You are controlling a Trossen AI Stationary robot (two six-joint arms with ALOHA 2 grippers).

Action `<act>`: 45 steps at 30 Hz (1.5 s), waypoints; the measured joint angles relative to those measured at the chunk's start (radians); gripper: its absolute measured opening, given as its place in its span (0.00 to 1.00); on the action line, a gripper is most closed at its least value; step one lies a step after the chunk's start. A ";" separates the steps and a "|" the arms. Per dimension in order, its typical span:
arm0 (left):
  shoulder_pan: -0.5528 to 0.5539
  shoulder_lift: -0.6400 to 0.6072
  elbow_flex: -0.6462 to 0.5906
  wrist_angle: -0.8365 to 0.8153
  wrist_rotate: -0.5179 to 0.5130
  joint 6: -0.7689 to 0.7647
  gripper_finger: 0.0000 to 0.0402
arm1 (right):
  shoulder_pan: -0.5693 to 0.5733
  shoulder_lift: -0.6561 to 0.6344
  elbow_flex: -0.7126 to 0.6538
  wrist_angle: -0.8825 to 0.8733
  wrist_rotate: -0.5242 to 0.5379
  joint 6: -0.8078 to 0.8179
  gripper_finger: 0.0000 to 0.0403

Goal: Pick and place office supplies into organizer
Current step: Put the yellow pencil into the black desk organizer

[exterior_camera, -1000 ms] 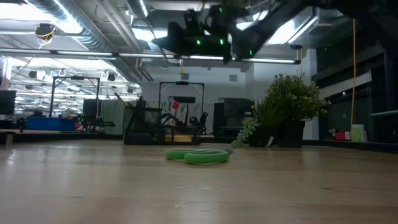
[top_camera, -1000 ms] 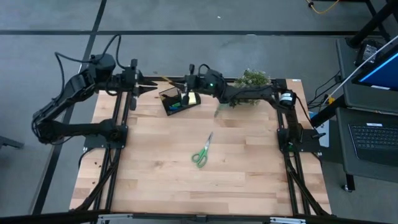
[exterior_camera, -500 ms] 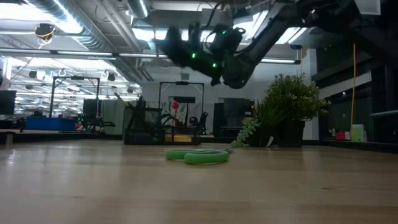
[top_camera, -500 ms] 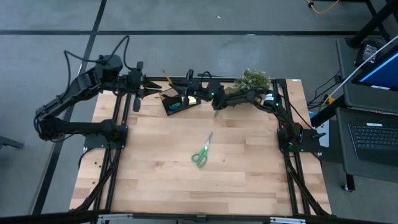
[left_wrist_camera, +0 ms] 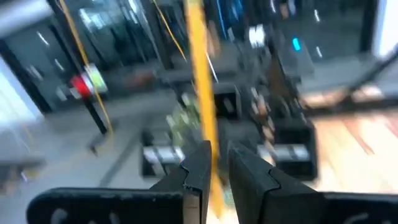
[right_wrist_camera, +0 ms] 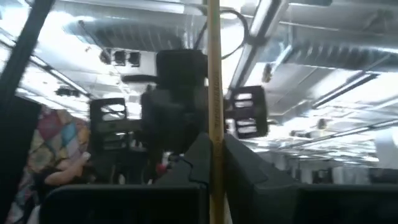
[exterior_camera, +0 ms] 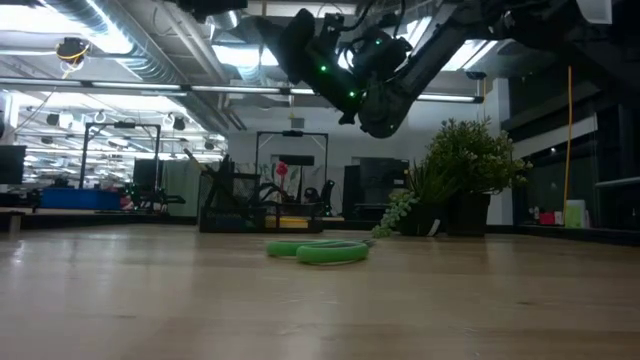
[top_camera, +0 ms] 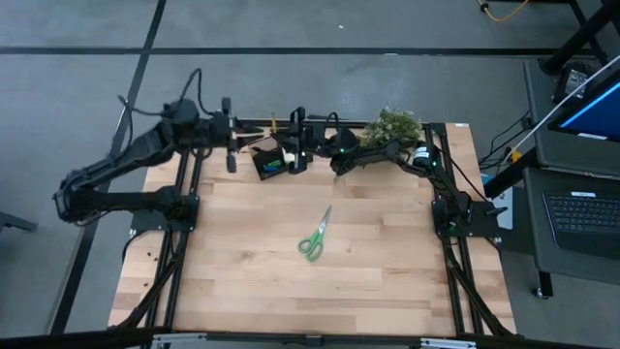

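Note:
A yellow wooden pencil stands nearly upright above the table's far edge, between my two grippers, which face each other. My left gripper reaches in from the left and my right gripper from the right, tipped upward in the low view. Only the right one is shut on the pencil. Just below them sits the black organizer, with small green and blue pieces inside it. The right gripper mostly hides the sticky-note pad. The green-handled scissors lie flat at mid-table. No pen shows. My left gripper holds its two fingers slightly apart, just short of the pencil's shaft; they come from the table's left. The pencil is lifted clear and upright; the view is blurred. My right gripper pinches the pencil's shaft between its two fingers, which lie across it. It comes from the table's right, slanting upward. The pencil runs up past the fingers, clear of the table.
A bushy green plant stands at the far right corner, beside the right arm. Bare wooden tabletop stretches around the scissors toward the near edge. Black frame rails run along both sides.
My left gripper has moved toward the table's right, closer to the organizer, and the pencil has shifted right with it and stands more upright. My right gripper has tipped upward and drawn in over the organizer's right end, covering the sticky-note pad.

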 joint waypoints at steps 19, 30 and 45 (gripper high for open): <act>0.030 0.041 -0.215 0.477 0.054 -0.248 0.21 | 0.013 0.000 -0.008 -0.017 -0.052 0.021 0.06; 0.031 0.058 -0.215 0.480 0.128 -0.300 0.29 | 0.013 0.000 -0.008 -0.018 -0.084 0.033 0.06; 0.113 -0.079 -0.215 0.312 0.163 -0.286 0.28 | 0.009 0.000 -0.008 -0.020 -0.113 0.073 0.06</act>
